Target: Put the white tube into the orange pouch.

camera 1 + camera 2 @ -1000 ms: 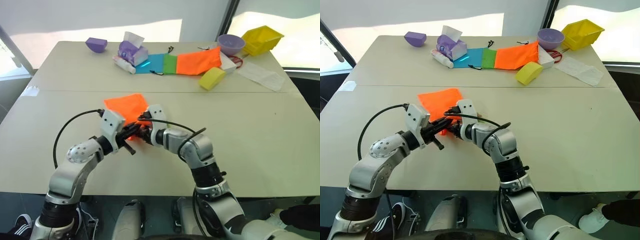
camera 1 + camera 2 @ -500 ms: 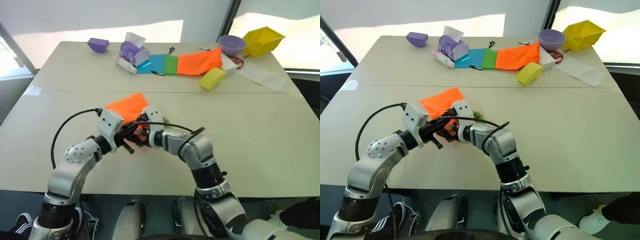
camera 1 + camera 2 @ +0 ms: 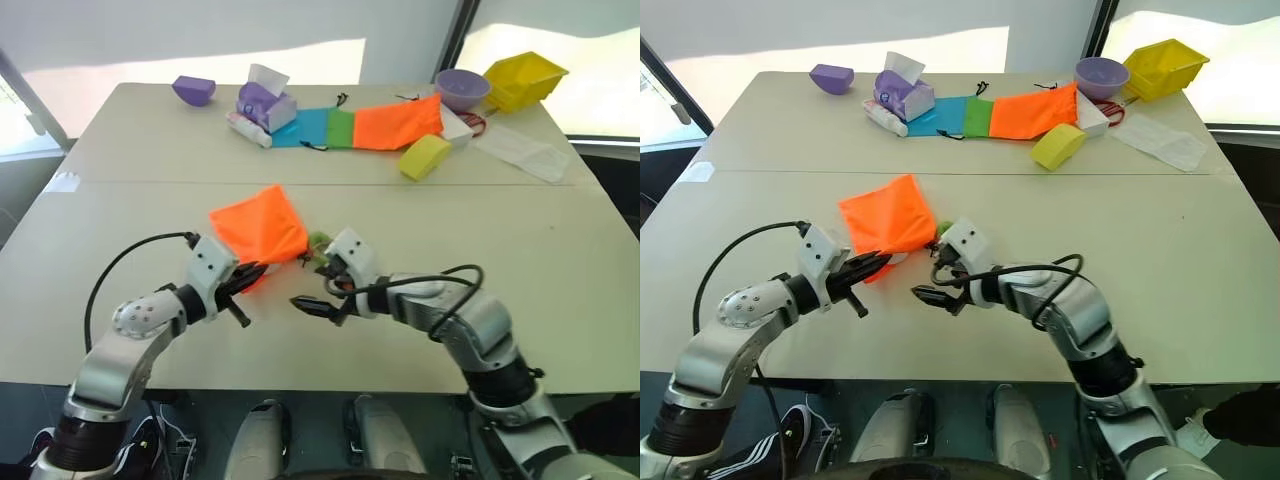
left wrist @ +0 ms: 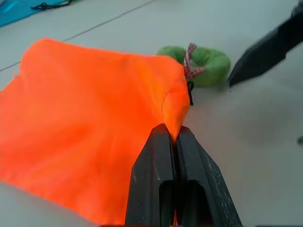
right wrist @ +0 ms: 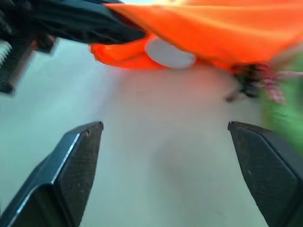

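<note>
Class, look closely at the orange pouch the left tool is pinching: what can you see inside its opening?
In the right wrist view, a round white end, probably the white tube, shows in the mouth of the orange pouch. The fabric covers the rest. The left tool pinches the pouch's edge.

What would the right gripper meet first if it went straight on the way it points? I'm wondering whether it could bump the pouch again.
Probably the orange pouch, at the open end where the white tube shows, close by the left gripper. The right gripper is open; depth is unclear.
</note>
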`<state>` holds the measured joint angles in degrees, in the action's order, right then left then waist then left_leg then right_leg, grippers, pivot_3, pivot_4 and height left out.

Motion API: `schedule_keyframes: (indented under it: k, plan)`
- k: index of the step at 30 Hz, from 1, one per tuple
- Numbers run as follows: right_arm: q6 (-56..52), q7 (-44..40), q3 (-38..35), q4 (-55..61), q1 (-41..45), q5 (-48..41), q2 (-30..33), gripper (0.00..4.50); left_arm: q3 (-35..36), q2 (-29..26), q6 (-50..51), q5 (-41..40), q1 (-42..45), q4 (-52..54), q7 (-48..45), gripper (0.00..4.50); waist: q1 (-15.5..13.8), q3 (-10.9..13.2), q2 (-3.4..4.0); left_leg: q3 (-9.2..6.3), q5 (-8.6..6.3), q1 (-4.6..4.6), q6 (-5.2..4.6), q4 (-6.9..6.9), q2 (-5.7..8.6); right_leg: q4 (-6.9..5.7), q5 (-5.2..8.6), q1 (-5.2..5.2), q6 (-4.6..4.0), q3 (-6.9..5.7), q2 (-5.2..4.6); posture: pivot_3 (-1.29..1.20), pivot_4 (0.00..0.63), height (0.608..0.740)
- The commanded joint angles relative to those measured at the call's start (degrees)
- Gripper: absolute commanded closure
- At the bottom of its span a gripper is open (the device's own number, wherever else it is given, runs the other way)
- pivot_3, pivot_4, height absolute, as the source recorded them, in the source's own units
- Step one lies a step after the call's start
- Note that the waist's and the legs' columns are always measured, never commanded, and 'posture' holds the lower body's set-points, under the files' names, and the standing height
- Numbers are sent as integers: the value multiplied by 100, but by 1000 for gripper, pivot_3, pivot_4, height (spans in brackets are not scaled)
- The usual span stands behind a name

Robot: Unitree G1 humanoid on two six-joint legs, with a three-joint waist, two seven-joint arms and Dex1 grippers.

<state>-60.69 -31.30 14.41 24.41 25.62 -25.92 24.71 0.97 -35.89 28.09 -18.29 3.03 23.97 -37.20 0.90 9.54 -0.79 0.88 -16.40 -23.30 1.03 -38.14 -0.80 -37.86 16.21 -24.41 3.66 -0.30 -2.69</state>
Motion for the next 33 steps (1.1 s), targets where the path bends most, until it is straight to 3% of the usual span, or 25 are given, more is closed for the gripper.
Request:
schedule_keyframes:
  k: [1,12,23,26,33]
  plan:
    - [733,-243,-422,-56,149,198,368,114,115,-111,-315,58,-49,-49,-184,4500,-10,0,0,2,0,2,0,-1,1,0,0,2,0,1,0,0,150,740]
    - [2789,-372,432,-2406,1013,1568,-194,114,-122,23,-494,196,206,-309,-267,4500,8,-1,-2,14,4,10,-7,-4,-1,-12,-1,5,1,8,7,0,150,740]
    - [3061,-510,496,-3489,1201,2016,-622,114,-40,46,-416,197,-37,-52,-116,4500,4,-1,-2,21,4,13,-7,-5,-2,-15,-3,3,3,14,0,0,150,740]
    - [3043,-597,437,-3567,1200,1991,-660,943,-50,45,-419,196,-60,-29,-93,4500,4,-1,-2,20,4,13,-7,-5,-2,-15,-3,4,2,14,0,0,150,740]
    - [3041,-904,192,-3137,1004,1844,-414,4467,-65,50,-421,192,-11,-76,-89,4500,-20,-1,-2,21,5,15,-6,-5,-2,-21,-3,4,1,14,-3,0,150,740]
